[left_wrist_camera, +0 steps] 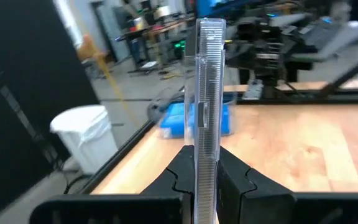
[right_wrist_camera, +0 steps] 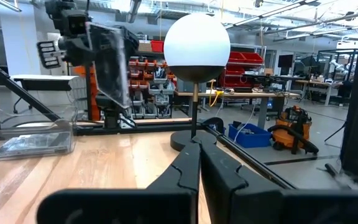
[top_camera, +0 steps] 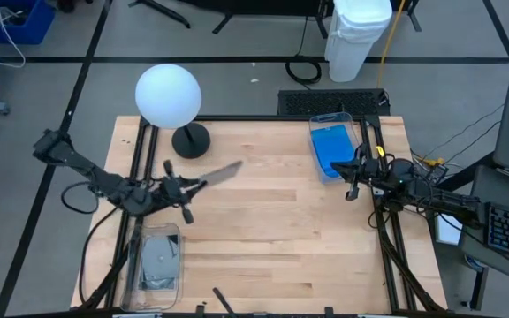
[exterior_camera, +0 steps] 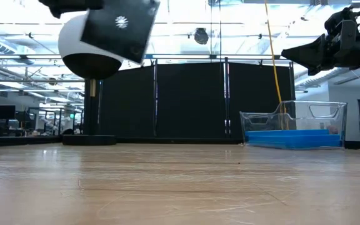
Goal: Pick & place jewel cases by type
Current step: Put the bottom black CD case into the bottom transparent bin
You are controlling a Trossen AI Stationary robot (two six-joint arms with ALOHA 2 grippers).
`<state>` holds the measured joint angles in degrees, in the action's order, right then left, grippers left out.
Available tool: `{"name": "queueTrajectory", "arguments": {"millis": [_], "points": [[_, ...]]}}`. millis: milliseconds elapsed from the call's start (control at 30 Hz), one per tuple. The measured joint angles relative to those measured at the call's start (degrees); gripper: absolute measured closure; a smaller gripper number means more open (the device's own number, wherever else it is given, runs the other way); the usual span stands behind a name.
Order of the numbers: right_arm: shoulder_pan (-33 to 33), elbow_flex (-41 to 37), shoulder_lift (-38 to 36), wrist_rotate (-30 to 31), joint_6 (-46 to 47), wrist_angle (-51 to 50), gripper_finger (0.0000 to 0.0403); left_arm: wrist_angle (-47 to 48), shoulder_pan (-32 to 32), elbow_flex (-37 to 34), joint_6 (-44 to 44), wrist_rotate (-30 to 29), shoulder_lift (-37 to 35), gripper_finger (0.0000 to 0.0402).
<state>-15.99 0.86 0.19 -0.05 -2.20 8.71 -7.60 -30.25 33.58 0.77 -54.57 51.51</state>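
White globe lamp (top_camera: 168, 95) on black base (top_camera: 190, 140) at counter (top_camera: 263, 230) far-left edge, close behind the lifted dark jewel case (top_camera: 221, 173). Clear bin (top_camera: 154, 261) front left with dark cases inside; clear bin (top_camera: 332, 146) far right with blue cases (top_camera: 331, 148). White waste bin (top_camera: 358, 35) on floor beyond. No readable text, only a small white mark on the dark case in low view. Left tool (top_camera: 189, 187) raised mid-left, clamped on the dark jewel case, held edge-on. Right tool (top_camera: 353, 179) beside blue bin, fingers together, nothing held.
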Motion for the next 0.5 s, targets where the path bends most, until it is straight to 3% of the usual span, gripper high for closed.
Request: {"name": "queueTrajectory", "arguments": {"millis": [267,500], "points": [[0.0,0.0,0.0,0.0,0.0,0.0,0.0398,-9.7,2.4,0.0,9.6,10.8,8.5,0.0372],[0.0,0.0,0.0,0.0,0.0,0.0,0.0399,1.3,-1.2,3.3,-3.2,12.8,9.4,0.0372]]}}
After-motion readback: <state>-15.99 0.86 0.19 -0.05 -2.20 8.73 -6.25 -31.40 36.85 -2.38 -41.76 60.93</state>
